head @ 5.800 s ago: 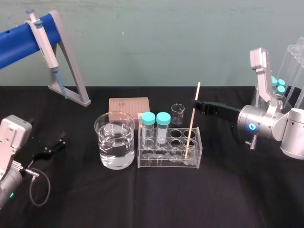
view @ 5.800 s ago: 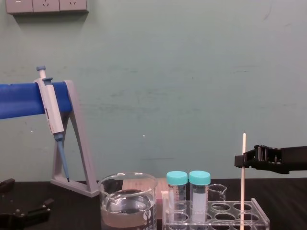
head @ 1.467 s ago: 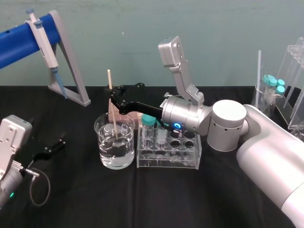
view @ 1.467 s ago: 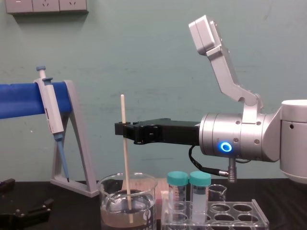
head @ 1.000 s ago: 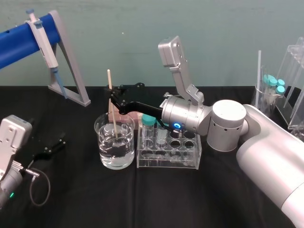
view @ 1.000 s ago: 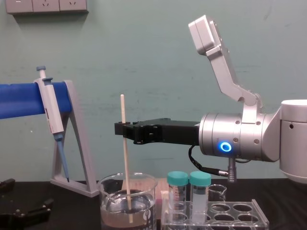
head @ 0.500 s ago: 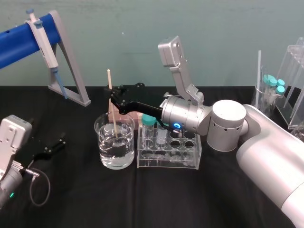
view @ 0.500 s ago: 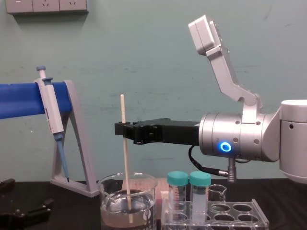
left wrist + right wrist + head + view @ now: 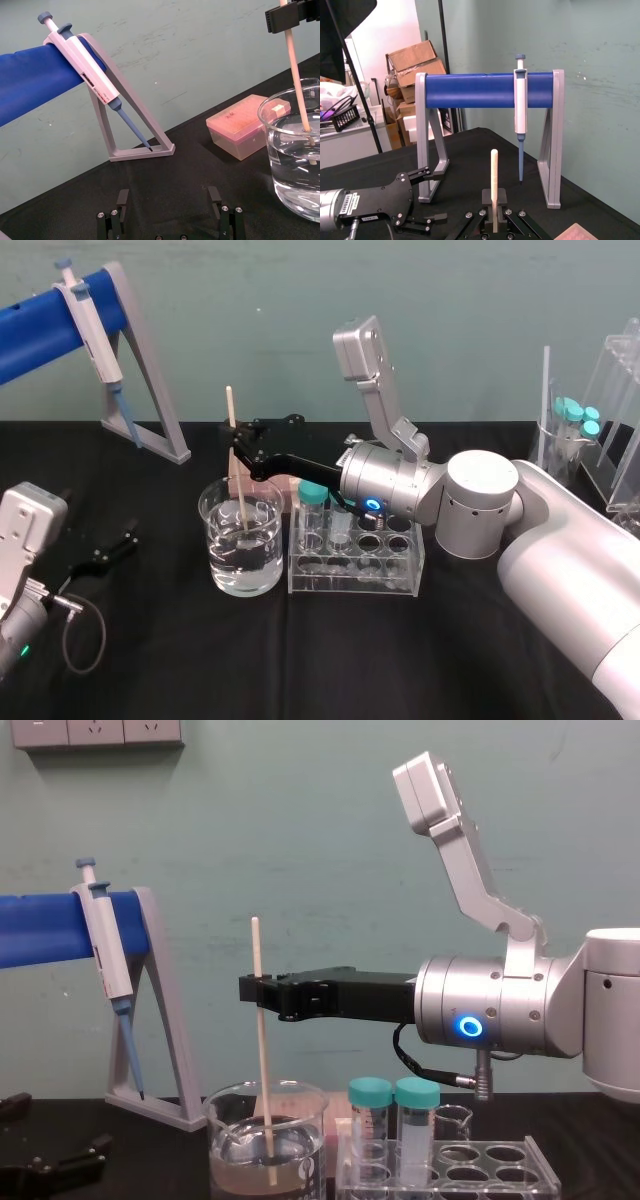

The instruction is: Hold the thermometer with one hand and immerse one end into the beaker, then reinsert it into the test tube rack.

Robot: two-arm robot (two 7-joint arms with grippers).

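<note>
The right gripper (image 9: 262, 992) is clamping the thermometer (image 9: 264, 1060) upright, its lower end sitting underwater in the beaker (image 9: 225, 1120) beside the test tube rack (image 9: 355, 575). The right wrist view is catching cardboard boxes (image 9: 412, 60) beyond the black table (image 9: 300, 660). The left gripper (image 9: 168, 200) is resting spread open at the table's left.

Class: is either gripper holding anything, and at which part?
The right gripper holds the thermometer, clamped on its upper part below the top end; the lower end is in the beaker. The left gripper, low on the left, is open, empty.
</note>
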